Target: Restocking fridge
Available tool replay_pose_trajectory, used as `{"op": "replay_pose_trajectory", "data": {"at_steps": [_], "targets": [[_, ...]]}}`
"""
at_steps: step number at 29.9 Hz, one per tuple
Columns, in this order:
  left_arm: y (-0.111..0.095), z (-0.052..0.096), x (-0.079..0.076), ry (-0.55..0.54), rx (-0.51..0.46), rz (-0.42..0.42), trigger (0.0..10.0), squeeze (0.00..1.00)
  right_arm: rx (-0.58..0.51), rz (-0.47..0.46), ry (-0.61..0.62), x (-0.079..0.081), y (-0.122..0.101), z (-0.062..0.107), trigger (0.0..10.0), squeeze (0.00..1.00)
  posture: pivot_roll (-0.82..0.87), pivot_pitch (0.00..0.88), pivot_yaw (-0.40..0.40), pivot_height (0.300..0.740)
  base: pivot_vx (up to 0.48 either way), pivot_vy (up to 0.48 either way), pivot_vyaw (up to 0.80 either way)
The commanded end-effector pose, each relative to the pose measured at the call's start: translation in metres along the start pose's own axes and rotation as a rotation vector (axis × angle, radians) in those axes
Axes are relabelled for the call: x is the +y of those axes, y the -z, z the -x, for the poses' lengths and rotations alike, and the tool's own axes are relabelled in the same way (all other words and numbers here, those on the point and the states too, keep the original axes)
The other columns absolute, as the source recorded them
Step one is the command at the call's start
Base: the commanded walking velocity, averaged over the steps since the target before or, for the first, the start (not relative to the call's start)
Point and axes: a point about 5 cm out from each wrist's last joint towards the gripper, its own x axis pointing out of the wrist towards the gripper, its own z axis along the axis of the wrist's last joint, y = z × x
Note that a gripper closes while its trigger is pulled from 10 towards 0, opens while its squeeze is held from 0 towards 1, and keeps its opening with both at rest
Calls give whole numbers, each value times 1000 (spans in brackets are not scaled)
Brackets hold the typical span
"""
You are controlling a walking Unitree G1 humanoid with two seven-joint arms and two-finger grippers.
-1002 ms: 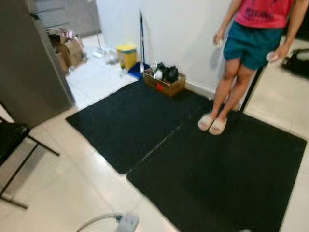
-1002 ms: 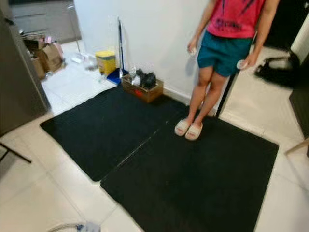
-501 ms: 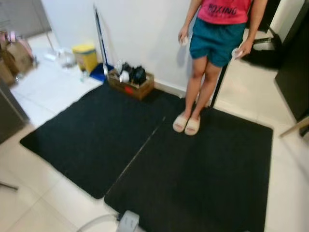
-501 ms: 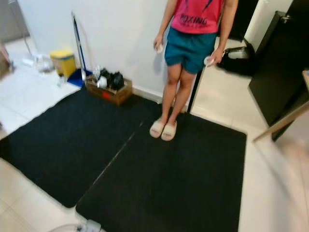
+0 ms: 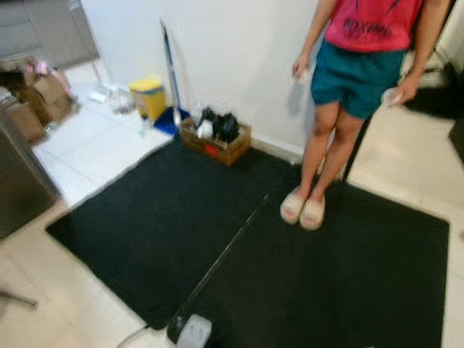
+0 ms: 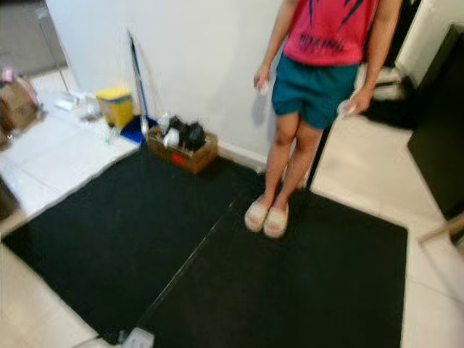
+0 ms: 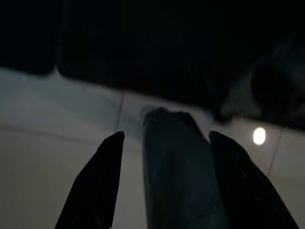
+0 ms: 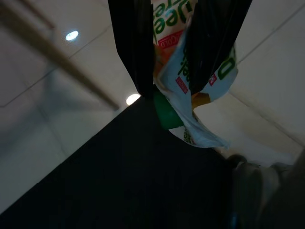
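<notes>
**A:** Your head camera has swung back left since half a second ago; the mats and the person haven't shifted, only your view of them. The cardboard box (image 5: 215,139) by the wall sits nearer the middle of the head views again, and the grey appliance edge (image 5: 20,185) has come back in at the left.

**B:** Where's the stock?

**A:** In your right gripper (image 8: 164,45). Its two black fingers are pinched on a crumpled green, white and orange packet (image 8: 190,95), which hangs below the tips over the black mat (image 8: 114,181). Your left gripper (image 7: 164,181) points down at pale floor tile, with a dark cylindrical item (image 7: 178,176) between its fingers; whether they actually grip it, you cannot tell.

**B:** What could go wrong?

**A:** My judgement: the packet is soft and held by a fold, so a fast turn could let it slide out. The person (image 5: 348,94) stands on the mat (image 5: 326,275) ahead, so walking while blurred risks a bump.

**B:** And the arms?

**A:** Both look lowered, wrists aimed at the floor.
</notes>
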Motion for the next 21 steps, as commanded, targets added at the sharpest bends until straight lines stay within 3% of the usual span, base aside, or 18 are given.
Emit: {"op": "replay_pose_trajectory", "data": {"at_steps": [1, 21], "targets": [[12, 1, -4, 9, 44, 23, 10000, 0, -1, -9, -3, 2, 0, 0, 10000, 0, 11, 0, -54, 740, 330, 0, 0], [10, 1, -5, 16, 36, 21, 10000, 0, -1, -2, -6, 1, 0, 0, 10000, 0, 10, 0, -57, 740, 330, 0, 0]]}}
